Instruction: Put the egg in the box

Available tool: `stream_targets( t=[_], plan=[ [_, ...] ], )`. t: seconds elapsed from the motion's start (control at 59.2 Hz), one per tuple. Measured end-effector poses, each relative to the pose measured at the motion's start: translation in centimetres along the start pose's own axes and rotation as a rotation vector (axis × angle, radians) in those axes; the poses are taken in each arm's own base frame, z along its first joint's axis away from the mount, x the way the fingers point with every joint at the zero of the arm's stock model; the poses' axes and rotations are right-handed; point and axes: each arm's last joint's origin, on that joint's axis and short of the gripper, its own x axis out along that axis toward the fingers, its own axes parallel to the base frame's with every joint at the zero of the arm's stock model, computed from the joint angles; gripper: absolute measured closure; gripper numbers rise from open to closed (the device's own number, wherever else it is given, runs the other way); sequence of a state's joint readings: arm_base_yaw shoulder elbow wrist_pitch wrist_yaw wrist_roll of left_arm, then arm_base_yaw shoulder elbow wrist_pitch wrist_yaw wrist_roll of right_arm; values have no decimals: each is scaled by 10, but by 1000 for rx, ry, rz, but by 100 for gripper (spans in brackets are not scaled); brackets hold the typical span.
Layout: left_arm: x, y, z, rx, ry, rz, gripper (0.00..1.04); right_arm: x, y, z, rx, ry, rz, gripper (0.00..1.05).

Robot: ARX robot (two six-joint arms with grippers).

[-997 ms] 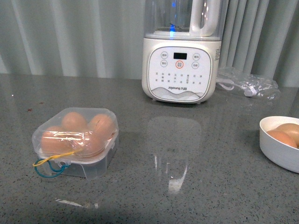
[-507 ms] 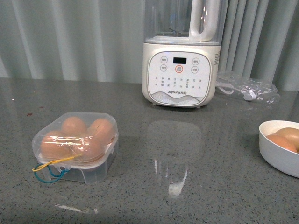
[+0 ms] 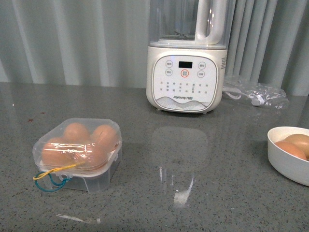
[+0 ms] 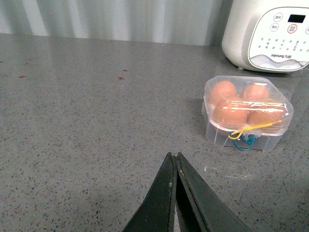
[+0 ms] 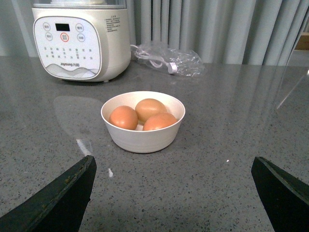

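Note:
The clear box (image 3: 77, 153) sits at the front left of the grey counter with its lid shut over several brown eggs and its yellow and blue loops at the front. It also shows in the left wrist view (image 4: 247, 113). My left gripper (image 4: 174, 155) is shut and empty, some way from the box. My right gripper (image 5: 173, 166) is open wide and empty, short of a round white bowl (image 5: 143, 136) that holds three brown eggs (image 5: 150, 109). Neither arm shows in the front view.
A white Joyoung blender (image 3: 186, 72) stands at the back middle of the counter. A crumpled clear plastic bag with a white cable (image 3: 256, 90) lies to its right. The bowl (image 3: 288, 162) sits at the right edge of the front view.
The front view has tilted slightly, so everything sits a little lower in the frame. Nothing on the counter has moved.

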State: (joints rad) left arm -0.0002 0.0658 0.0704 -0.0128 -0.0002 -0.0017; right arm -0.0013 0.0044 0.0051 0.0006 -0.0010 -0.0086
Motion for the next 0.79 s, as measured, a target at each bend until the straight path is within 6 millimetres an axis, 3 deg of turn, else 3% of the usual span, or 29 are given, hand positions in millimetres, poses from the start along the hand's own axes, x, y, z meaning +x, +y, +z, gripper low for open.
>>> stream_targets(
  t=[0.321,0.744,0.794],
  plan=[
    [-1,0,-10,0,-10,0,101,0,0,0,0,0,0,7],
    [-2,0,-8,0,-31,0,101,0,0,0,0,0,0,7],
    [-2,0,-8,0,-31,0,94,0,0,0,0,0,0,7]
  ],
)
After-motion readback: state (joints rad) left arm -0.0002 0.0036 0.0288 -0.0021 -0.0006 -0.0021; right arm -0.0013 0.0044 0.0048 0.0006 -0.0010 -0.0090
